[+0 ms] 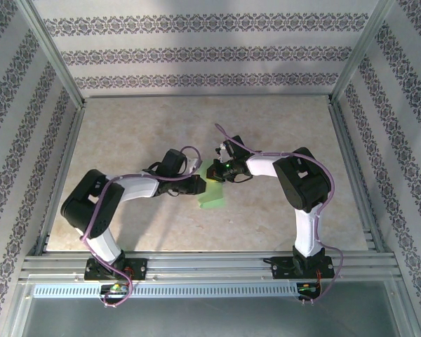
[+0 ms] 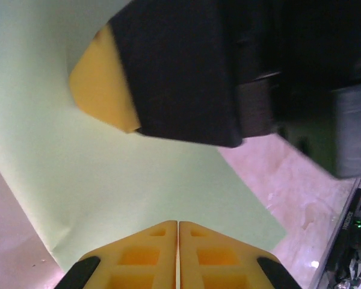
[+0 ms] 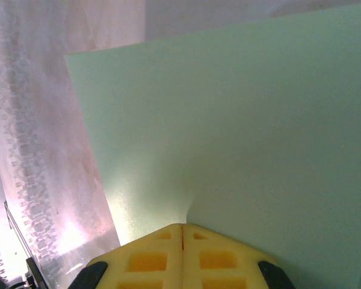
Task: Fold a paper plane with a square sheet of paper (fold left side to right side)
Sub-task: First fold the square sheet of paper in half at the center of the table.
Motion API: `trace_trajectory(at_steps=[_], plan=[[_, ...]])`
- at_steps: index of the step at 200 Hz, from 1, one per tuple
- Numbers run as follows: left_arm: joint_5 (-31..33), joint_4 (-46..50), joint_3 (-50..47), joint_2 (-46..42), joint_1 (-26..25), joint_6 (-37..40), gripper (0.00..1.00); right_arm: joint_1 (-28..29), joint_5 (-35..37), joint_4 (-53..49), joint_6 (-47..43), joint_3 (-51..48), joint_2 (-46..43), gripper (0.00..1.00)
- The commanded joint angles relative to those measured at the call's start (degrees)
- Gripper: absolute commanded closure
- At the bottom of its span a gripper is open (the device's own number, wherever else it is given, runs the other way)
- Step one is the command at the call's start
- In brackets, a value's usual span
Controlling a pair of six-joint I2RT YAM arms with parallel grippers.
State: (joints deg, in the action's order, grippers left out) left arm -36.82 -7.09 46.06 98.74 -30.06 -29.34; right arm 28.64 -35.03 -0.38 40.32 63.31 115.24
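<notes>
As they meet over the middle of the bench (image 1: 161, 119), the left fingers (image 2: 138, 260) are still part open and the right fingers (image 3: 149, 260) are closed on the paper (image 1: 212, 191).

- The pale green square sheet of paper (image 1: 212, 189) lies near the centre of the beige stone-patterned table (image 1: 281, 225), between the two grippers.
- The black-and-yellow left gripper (image 1: 196, 184) meets the sheet's 9 o'clock edge.
- The black-and-yellow right gripper (image 1: 216, 170) sits over the sheet's 12 o'clock end.
- In the right wrist view, the sheet (image 3: 240, 120) extends from the fingertips toward 12 o'clock.
</notes>
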Motion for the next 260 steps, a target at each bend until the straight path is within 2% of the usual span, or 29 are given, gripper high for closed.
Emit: trace_trajectory(at_steps=[1, 60, 171, 234, 260], plan=[[-2.2, -1.9, 0.5, 2.9, -1.1, -0.9, 0.89, -0.2, 4.1, -4.9, -1.2, -1.7, 1.5, 1.00], [-1.7, 2.5, -1.1, 3.5, -1.7, 1.8, 0.89, 0.0, 4.3, -4.9, -1.3, -1.7, 1.7, 1.00], [-0.7, 8.5, -9.9, -5.5, -3.3, 3.7, 0.89, -0.2, 4.2, -4.7, -1.6, -1.9, 2.2, 1.00], [-1.1, 8.9, -9.1, -7.9, -3.2, 3.3, 0.89, 0.0, 3.7, -4.6, -1.6, -1.9, 2.0, 1.00], [-2.3, 9.5, -6.8, -11.3, -1.2, 3.0, 0.89, 0.2, 3.6, -4.6, -1.8, -1.9, 1.8, 1.00]])
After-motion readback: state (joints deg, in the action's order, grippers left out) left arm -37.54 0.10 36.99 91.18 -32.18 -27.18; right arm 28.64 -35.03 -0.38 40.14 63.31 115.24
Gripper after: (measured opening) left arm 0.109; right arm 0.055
